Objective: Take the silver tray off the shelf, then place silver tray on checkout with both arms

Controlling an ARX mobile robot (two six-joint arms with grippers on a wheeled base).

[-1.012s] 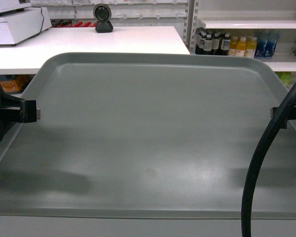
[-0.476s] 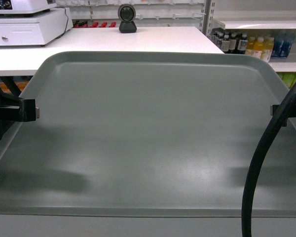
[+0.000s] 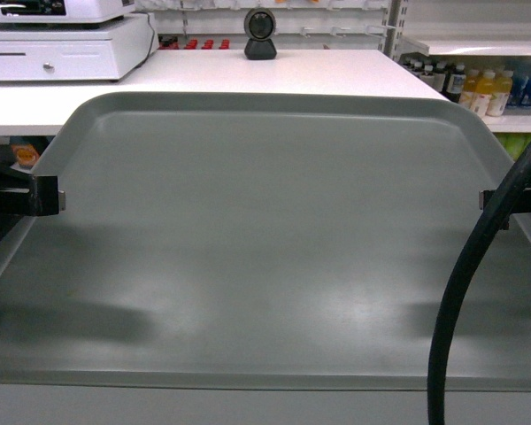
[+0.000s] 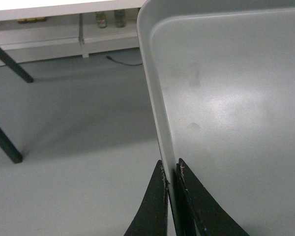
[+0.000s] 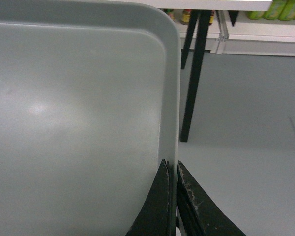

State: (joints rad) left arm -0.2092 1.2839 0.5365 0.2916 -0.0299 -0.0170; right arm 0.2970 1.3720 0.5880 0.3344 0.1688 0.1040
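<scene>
head faces forward; wrists close on tray rims (image 4: 160, 113).

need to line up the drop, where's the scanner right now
In the head view the scanner stands at top centre, on the far part of the checkout, right of the cash register.

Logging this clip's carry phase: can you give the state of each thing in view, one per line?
silver tray: held level in the air, empty, not yet on the checkout
left tool: shut on the tray's left rim
right tool: shut on the tray's right rim
checkout: just beyond the tray's far edge
scanner: upright on the checkout
cash register: drawer closed
black cable: hanging across the tray's right side
</scene>
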